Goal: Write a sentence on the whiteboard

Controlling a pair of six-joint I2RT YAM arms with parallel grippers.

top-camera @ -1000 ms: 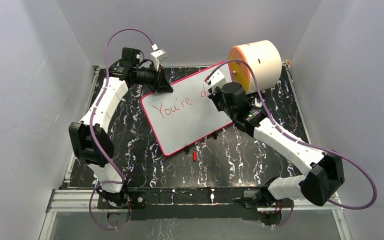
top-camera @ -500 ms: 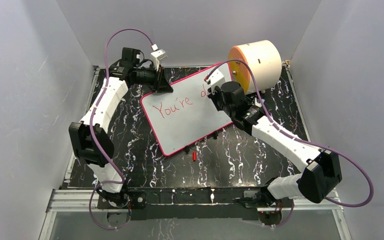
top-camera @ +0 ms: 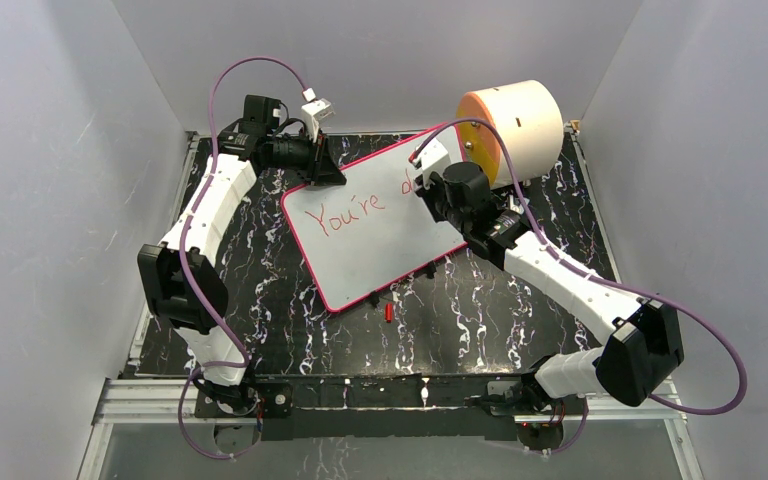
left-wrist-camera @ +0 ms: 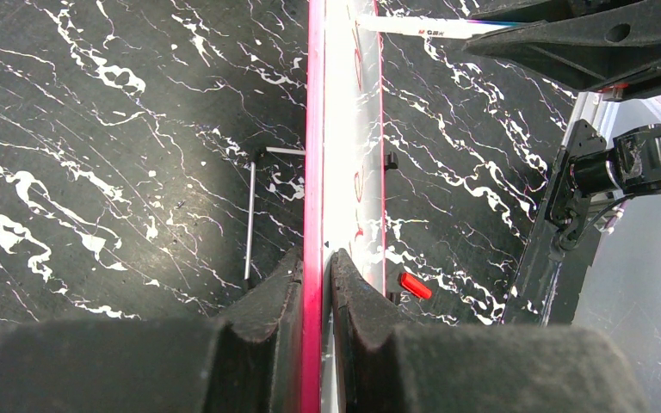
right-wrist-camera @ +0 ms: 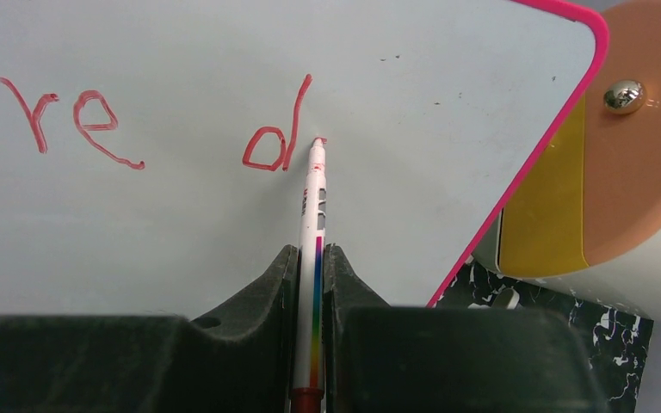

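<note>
Change: since a second ago the right arm's elbow is shifted slightly leftward and its wrist almost unmoved; left arm, board and lettering are unchanged.
Red cap [top-camera: 388,312]: laid on the black marbled table [top-camera: 480,310], just off the board's near edge.
Whiteboard [top-camera: 380,240]: set diagonally mid-table, far edge raised well above the table, far right corner overlapping the cream cylinder [top-camera: 520,125].
Sentence [top-camera: 345,215]: only "You're d" is written.
Right gripper [right-wrist-camera: 311,258]: clamped on a white marker pen [right-wrist-camera: 313,202], tip beside the "d".
Left gripper [left-wrist-camera: 317,275]: pinched on the board's pink frame at its far left corner.
Hidden: the "d" is largely covered by the right wrist from above.
</note>
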